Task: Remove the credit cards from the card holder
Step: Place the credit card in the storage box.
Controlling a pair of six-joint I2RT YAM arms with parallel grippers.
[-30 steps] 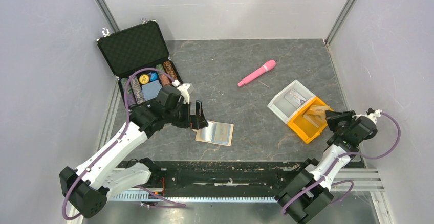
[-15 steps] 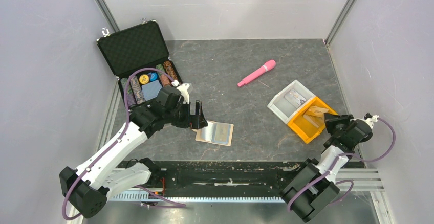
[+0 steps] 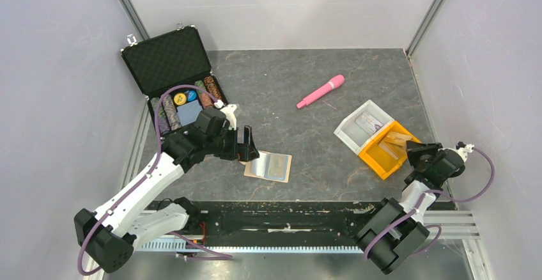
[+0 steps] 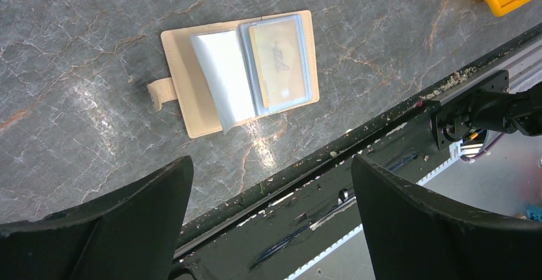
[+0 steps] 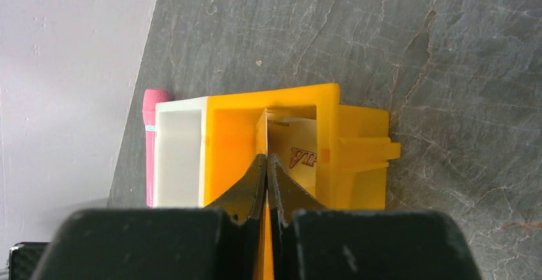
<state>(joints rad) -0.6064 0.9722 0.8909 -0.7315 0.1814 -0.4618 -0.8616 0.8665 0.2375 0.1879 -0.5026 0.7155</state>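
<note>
The tan card holder lies open on the table near the front edge; in the left wrist view a gold-tan credit card sits in its clear sleeve. My left gripper hovers just left of it, open and empty. My right gripper is at the near right corner of the orange tray. In the right wrist view its jaws are shut on a thin card held edge-on. Another card with printed letters lies in the tray.
A white tray adjoins the orange one on its left. A pink wand-shaped object lies behind them. An open black poker-chip case stands at the back left. The black rail runs along the table's front edge.
My right gripper has come down a little at the orange tray's corner. The left arm and the card holder have not moved.
</note>
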